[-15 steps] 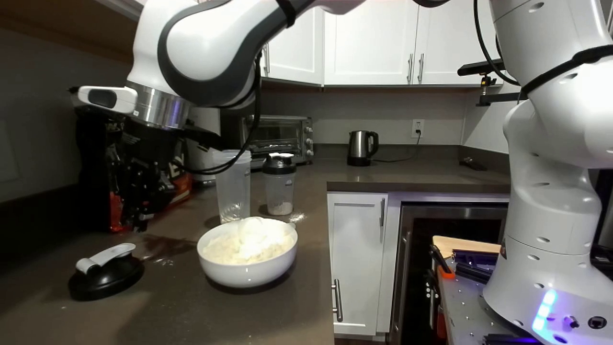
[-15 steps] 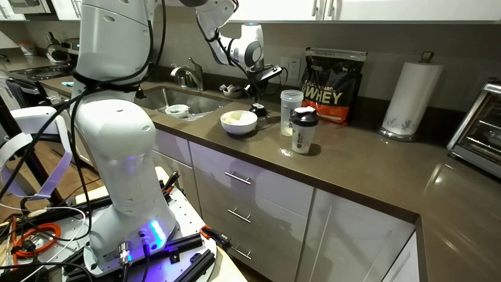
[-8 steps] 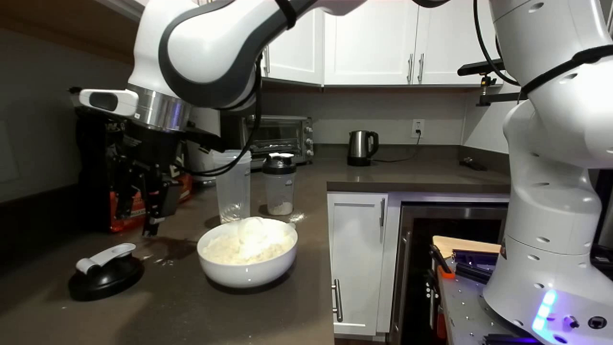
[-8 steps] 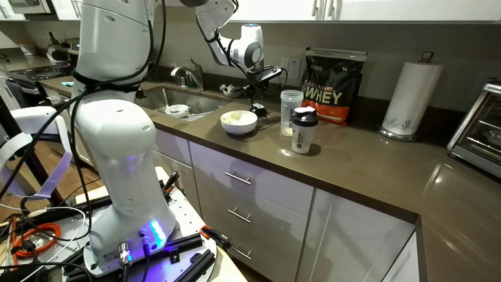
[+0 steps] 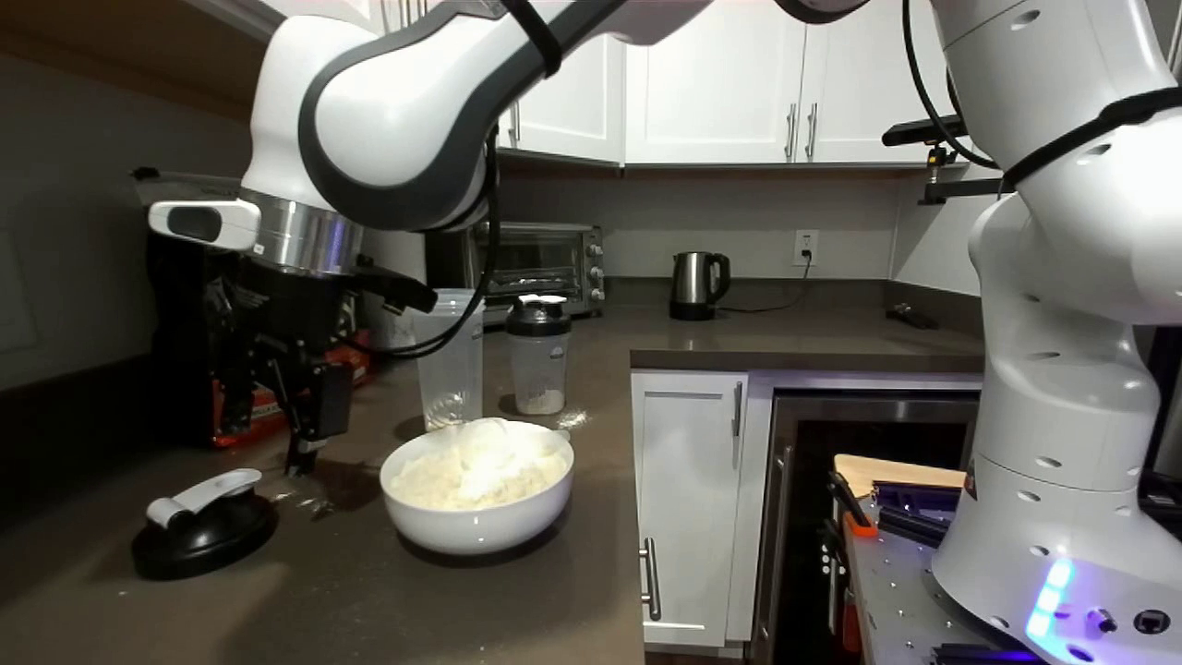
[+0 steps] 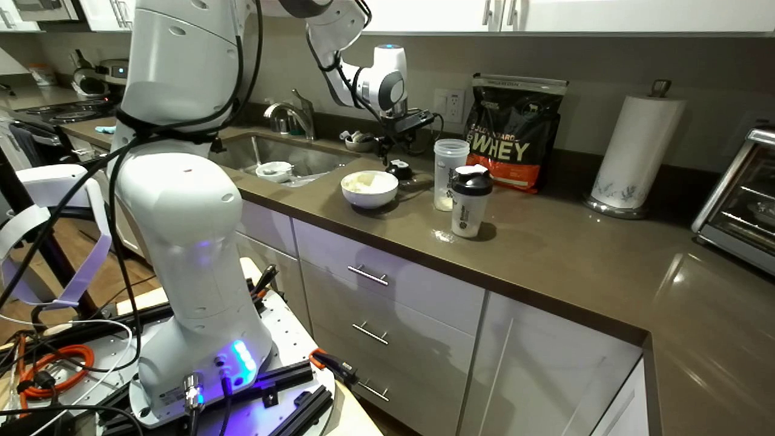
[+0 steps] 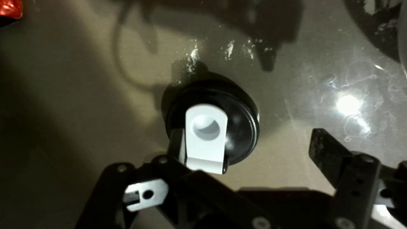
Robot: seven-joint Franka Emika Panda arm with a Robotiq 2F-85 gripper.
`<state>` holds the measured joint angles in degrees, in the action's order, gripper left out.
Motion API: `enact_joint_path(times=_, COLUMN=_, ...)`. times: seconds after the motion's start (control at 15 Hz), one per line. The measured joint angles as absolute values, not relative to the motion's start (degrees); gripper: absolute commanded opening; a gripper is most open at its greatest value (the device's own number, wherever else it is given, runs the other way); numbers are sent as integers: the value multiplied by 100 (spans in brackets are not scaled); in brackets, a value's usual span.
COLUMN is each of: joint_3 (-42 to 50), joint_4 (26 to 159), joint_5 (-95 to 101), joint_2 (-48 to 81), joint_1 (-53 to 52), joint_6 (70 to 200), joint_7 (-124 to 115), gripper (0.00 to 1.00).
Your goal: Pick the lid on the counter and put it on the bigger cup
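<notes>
The lid, round and black with a white flip tab, lies on the counter (image 5: 416, 610), left of the bowl in an exterior view; the lid (image 7: 241, 133) fills the middle of the wrist view. My gripper (image 7: 248, 140) is open above it, nothing held. One finger (image 7: 177, 143) appears beside the white tab, over the lid's edge; the opposite finger (image 7: 327, 152) is well out to the right of the lid. In an exterior view the gripper (image 5: 268, 448) hangs higher than the lid (image 5: 203, 538). The bigger cup (image 6: 451, 169), tall, clear and lidless, stands upright behind the smaller one.
A white bowl (image 5: 476, 517) heaped with pale contents sits near the lid. The small cup (image 6: 469, 212) wears a black lid. Behind stand a whey bag (image 6: 511, 133) and a paper towel roll (image 6: 636, 151). A sink (image 6: 315, 160) opens beyond the bowl.
My gripper's fingers have spread from nearly together to wide apart. The arm has come down a little toward the counter. The lid, cups and bowl have stayed put.
</notes>
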<state>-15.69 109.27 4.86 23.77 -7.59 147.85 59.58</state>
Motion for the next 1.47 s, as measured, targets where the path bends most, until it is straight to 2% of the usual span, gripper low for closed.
enact_joint_path(times=0.6, joint_3=-1459, joint_4=10183, joint_5=516, joint_2=2791, joint_1=-939, joint_6=14196, joint_7=5843, gripper=99)
enact_joint_path(times=0.87, joint_3=-1377, joint_4=9916, joint_5=548, joint_2=2986, joint_1=-1036, joint_6=14004, joint_7=5806, gripper=89)
enact_joint_path(times=1.0, joint_3=-1336, joint_4=9849, joint_5=569, joint_2=3068, joint_1=-1076, joint_6=13981, joint_7=5801, gripper=75)
enact_joint_path(times=1.07, joint_3=-1329, joint_4=9823, joint_5=590, joint_2=3103, joint_1=-1083, joint_6=13973, joint_7=5800, gripper=59)
enact_joint_path(times=1.47, joint_3=-1303, joint_4=9776, joint_5=663, joint_2=3217, joint_1=-1085, joint_6=13962, joint_7=5798, gripper=19)
